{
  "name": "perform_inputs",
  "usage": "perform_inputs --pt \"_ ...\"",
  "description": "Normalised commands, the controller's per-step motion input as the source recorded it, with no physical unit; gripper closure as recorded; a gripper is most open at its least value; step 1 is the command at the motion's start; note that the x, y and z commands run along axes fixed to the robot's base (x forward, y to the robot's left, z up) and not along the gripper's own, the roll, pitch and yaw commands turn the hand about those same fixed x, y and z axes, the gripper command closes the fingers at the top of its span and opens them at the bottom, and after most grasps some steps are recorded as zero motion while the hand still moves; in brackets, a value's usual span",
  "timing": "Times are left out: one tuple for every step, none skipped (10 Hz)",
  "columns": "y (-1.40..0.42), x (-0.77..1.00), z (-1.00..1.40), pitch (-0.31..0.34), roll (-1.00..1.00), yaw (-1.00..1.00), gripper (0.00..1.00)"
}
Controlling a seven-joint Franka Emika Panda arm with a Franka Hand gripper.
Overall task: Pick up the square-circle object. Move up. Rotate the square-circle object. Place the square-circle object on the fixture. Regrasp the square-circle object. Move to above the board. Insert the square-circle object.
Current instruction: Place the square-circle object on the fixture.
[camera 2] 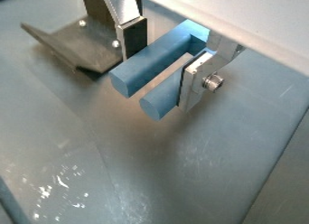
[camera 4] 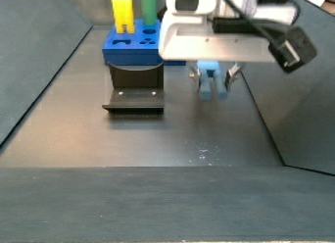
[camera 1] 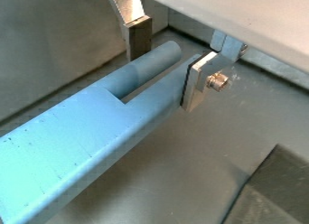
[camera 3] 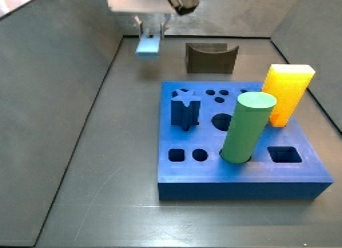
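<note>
- The end effector [camera 2: 160, 58] is clamping the square-circle object [camera 2: 158, 69] between its silver fingers [camera 2: 197, 76], hanging in the upper left of a side view, clear of the counter [camera 3: 94, 182].
- The peg is being carried in the air, near the fixture [camera 3: 210, 58] at upper centre of that view, apparently so it can be turned and set in the notch.
- The board [camera 3: 241, 167] is sitting at lower right, carrying a green cylinder [camera 3: 247, 127] and a yellow block [camera 3: 286, 92]; its free holes are waiting for insertion later.
- In a wrist view the fixture [camera 2: 75, 47] is lying at upper left, apart from the peg.
</note>
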Motion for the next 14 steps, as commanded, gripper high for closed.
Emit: perform_inputs --pt "0.00 -0.01 1.00 0.017 0.01 -0.01 1.00" --pt "0.00 -0.02 1.00 0.024 0.02 -0.01 1.00" --pt "0.01 -0.03 1.00 0.031 0.04 -0.02 1.00" --pt "0.01 -0.03 1.00 0.034 0.05 -0.02 1.00" --pt "0.01 -0.03 1.00 0.038 0.06 -0.02 1.00" --pt "0.01 -0.03 1.00 0.040 0.07 -0.02 1.00" --pt "0.01 -0.03 0.84 0.049 0.07 -0.02 1.00" --pt "0.01 -0.02 0.69 0.056 0.08 -0.01 1.00" --pt "0.01 -0.01 0.48 0.069 0.09 -0.01 1.00" --pt "0.01 0.00 0.38 0.076 0.09 -0.01 1.00" --pt "-0.33 1.00 -0.10 0.082 0.12 0.34 1.00" --pt "-0.33 1.00 -0.18 0.102 0.11 0.33 1.00" --pt "-0.26 1.00 -0.16 0.089 0.11 0.26 1.00" --pt "-0.21 1.00 -0.12 0.072 0.10 0.18 1.00"
